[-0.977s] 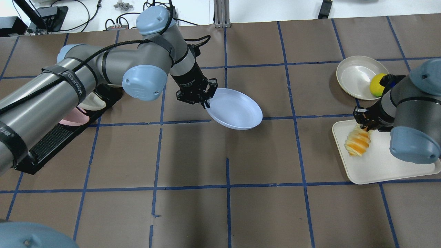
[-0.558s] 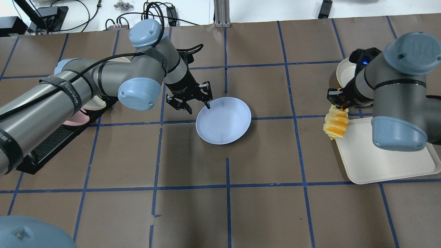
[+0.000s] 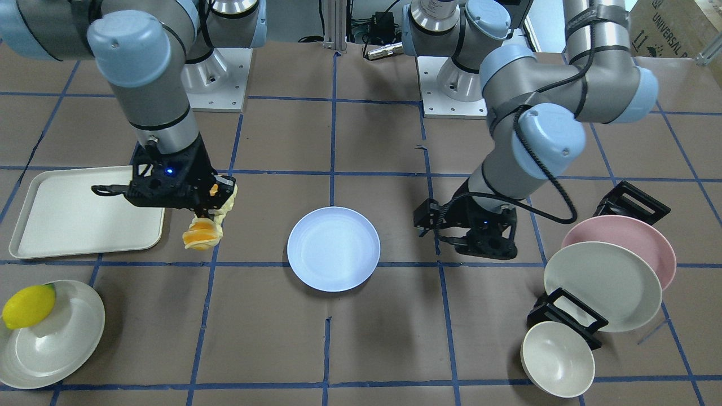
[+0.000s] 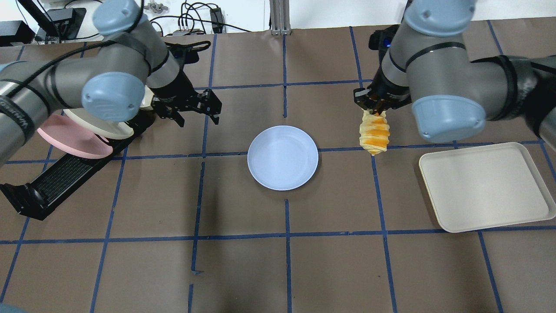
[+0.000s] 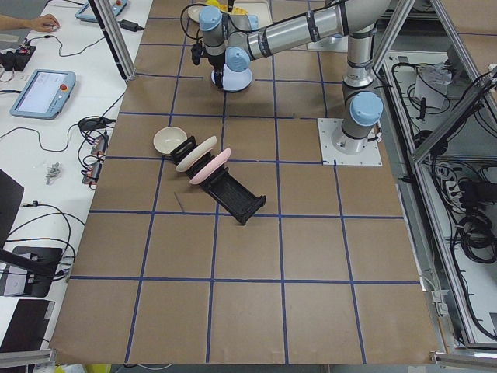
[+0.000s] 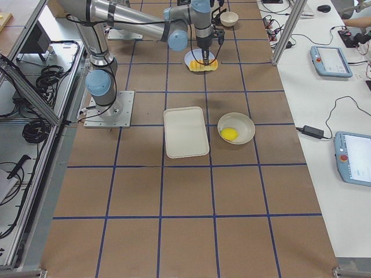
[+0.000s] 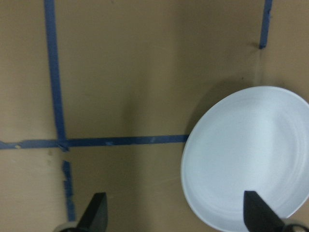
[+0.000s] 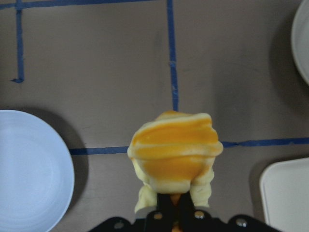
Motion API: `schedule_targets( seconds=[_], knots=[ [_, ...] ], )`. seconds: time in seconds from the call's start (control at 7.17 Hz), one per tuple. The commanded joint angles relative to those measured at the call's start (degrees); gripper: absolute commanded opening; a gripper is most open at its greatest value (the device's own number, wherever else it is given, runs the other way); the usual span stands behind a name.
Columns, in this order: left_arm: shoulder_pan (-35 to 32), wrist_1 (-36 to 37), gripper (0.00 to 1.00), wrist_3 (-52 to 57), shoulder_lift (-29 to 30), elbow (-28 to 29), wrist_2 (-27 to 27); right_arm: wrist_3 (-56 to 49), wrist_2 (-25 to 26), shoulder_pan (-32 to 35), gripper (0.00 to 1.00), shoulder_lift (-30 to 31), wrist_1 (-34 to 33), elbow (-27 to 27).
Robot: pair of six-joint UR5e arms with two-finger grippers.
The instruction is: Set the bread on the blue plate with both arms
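Note:
The blue plate [image 4: 282, 158] lies flat on the brown table at the centre; it also shows in the front view [image 3: 333, 248] and the left wrist view [image 7: 246, 154]. My right gripper [image 4: 376, 111] is shut on the upper end of the striped bread [image 4: 374, 134]. The bread hangs upright above the table, to the right of the plate and apart from it, as the front view [image 3: 202, 232] and the right wrist view [image 8: 174, 150] also show. My left gripper [image 4: 197, 118] is open and empty, above the table to the left of the plate.
A cream tray [image 4: 486, 187] lies at the right. A black dish rack [image 4: 65, 178] at the left holds a pink plate [image 4: 74, 139] and a cream plate [image 3: 603, 285]. A small bowl [image 3: 557, 358] stands by the rack. A lemon [image 3: 28, 304] sits on a cream plate [image 3: 62, 338].
My left gripper let go of the tilted blue plate, which now lies flat, and drew back to the left. My right gripper lifted the bread off the tray and carried it toward the plate.

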State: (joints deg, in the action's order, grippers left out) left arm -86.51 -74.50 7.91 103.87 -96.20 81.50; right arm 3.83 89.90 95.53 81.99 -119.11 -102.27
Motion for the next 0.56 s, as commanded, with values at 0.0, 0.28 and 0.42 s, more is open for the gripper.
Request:
schedule_targets(
  seconds=[0.0, 0.28, 0.42],
  knots=[
    [10.5, -18.2, 1.0, 7.9, -6.4, 4.9, 2.9, 0.6, 0.4, 8.0, 0.08, -6.7, -0.5, 3.3],
    [14.7, -22.2, 1.0, 17.5, -11.8, 8.0, 5.6, 1.0, 0.5, 12.1, 0.08, -11.5, -4.5, 4.4],
    [14.9, -25.3, 1.0, 17.5, -14.5, 9.4, 5.6, 1.4, 0.7, 14.1, 0.08, -14.2, -8.6, 4.4]
  ],
)
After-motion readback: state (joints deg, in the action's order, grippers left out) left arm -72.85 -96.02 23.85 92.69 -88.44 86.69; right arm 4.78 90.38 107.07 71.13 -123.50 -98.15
